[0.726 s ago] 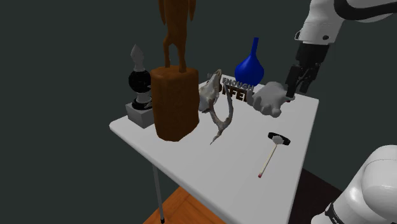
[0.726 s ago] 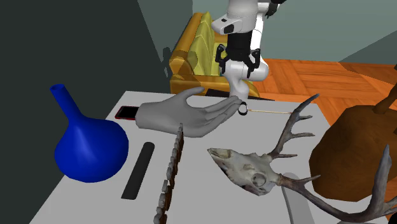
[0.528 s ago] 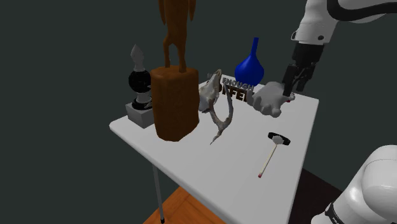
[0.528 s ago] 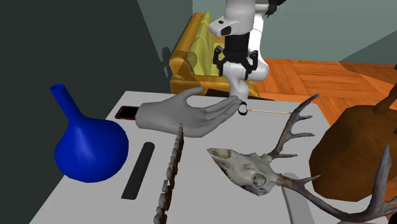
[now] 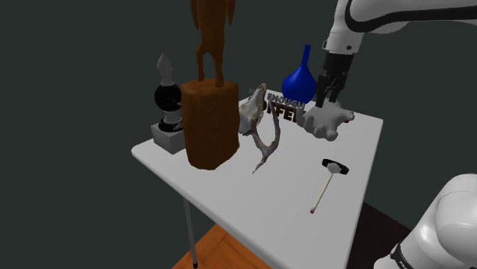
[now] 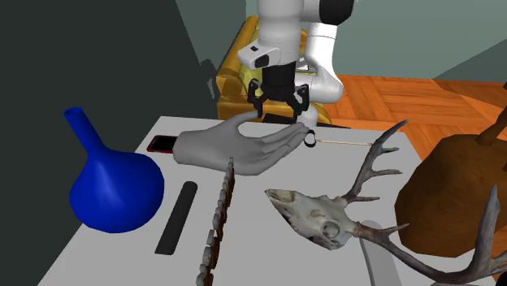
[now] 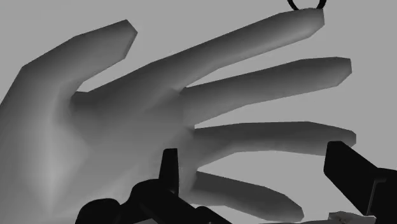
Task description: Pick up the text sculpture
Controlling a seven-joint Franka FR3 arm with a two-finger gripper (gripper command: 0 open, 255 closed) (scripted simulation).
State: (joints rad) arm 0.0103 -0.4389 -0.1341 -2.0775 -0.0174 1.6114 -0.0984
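Fingers spread and empty, the gripper hangs over the grey hand sculpture, probably lining up toward the text sculpture standing upright near the table's far edge, beside the blue vase

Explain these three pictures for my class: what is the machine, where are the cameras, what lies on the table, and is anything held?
It is a white robot arm with a black two-finger gripper, drawn by a simulator. One camera looks from beside its stand, one faces it across the table, one sits on its hand. On the table: a grey hand sculpture, a blue vase, the text sculpture, an antlered skull, a brown carving, a chess-piece figure and a hammer. The gripper hangs over the grey hand, its fingers apart, holding nothing.
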